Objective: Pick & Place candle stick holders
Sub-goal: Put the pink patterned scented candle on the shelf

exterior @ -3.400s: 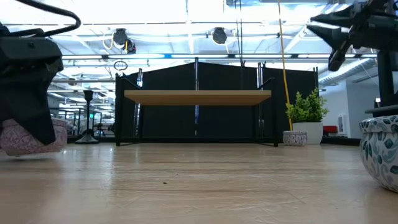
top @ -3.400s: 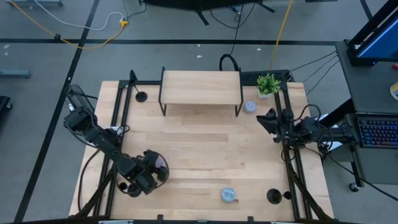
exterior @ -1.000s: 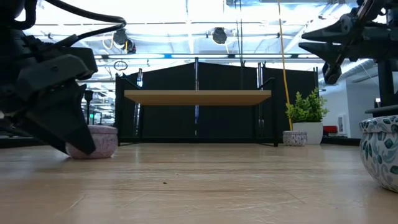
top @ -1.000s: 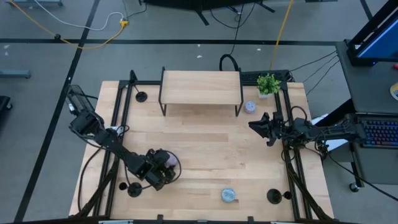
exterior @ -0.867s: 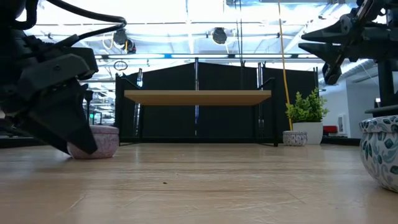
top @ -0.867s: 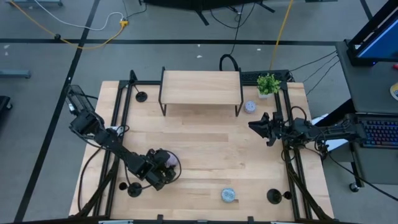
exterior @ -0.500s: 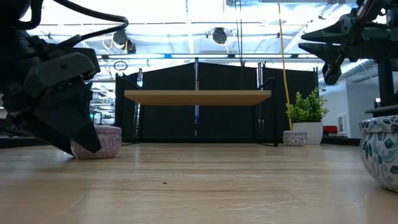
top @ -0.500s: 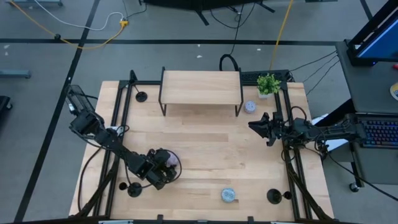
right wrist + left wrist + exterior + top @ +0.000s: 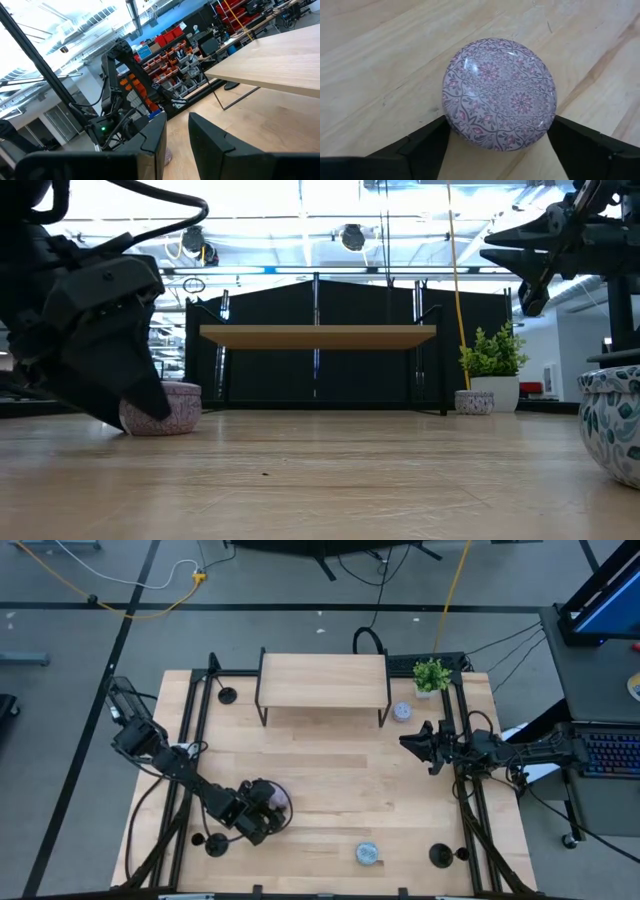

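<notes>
Three small black candle stick holders stand on their round bases at the table's edges: far left (image 9: 227, 695), near left (image 9: 213, 843) and near right (image 9: 440, 856). No gripper is at any of them. My left gripper (image 9: 262, 816) is at the near left, open, tipped down over a pink-patterned round dome (image 9: 499, 94) that rests on the wood; one finger stands on each side of it. My right gripper (image 9: 408, 743) hovers at the table's right side, pointing left, with only a narrow gap between its fingers (image 9: 176, 125) and nothing in it. My left gripper's two fingers (image 9: 432, 142) flank the pink dome at its rim (image 9: 449, 125), slanting down from the near left. The dome sits flat on the table. I cannot tell whether the fingers touch it.
A wooden shelf on black legs (image 9: 323, 680) stands at the far middle, with a small green plant (image 9: 431, 675) and a grey patterned pot (image 9: 402, 712) to its right. A blue patterned pot (image 9: 367, 853) sits near the front edge. Black frame rails run along both sides.
My left gripper has carried the pink dome a little toward the table's right and far side and set it down flat on the wood.
</notes>
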Controlling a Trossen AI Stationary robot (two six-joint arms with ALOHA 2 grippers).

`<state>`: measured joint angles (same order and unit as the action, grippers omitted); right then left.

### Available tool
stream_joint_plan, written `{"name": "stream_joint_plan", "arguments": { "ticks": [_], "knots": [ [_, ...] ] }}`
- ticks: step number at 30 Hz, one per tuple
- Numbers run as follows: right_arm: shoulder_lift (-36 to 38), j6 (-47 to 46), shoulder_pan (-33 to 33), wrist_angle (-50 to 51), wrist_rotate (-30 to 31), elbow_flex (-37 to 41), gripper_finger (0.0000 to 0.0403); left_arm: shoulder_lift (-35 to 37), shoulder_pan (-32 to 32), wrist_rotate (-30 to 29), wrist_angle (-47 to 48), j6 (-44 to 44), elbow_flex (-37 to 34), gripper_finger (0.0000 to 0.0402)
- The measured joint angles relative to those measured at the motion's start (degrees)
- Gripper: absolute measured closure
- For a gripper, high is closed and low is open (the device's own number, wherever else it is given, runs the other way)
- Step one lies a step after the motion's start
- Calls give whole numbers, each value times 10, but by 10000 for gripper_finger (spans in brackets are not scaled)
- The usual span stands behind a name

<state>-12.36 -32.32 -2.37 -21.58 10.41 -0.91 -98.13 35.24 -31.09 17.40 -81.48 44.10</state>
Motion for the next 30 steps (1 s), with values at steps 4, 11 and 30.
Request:
{"name": "stream_joint_plan", "arguments": {
  "ticks": [4,11,30],
  "knots": [
    [0,0,0,0,0,0,330,0,0,4,-1,3,0,21],
    [0,0,0,0,0,0,330,0,0,3,0,21,1,13],
    [0,-13,0,0,0,0,330,0,-46,4,-30,97,0,17]
  ]
}}
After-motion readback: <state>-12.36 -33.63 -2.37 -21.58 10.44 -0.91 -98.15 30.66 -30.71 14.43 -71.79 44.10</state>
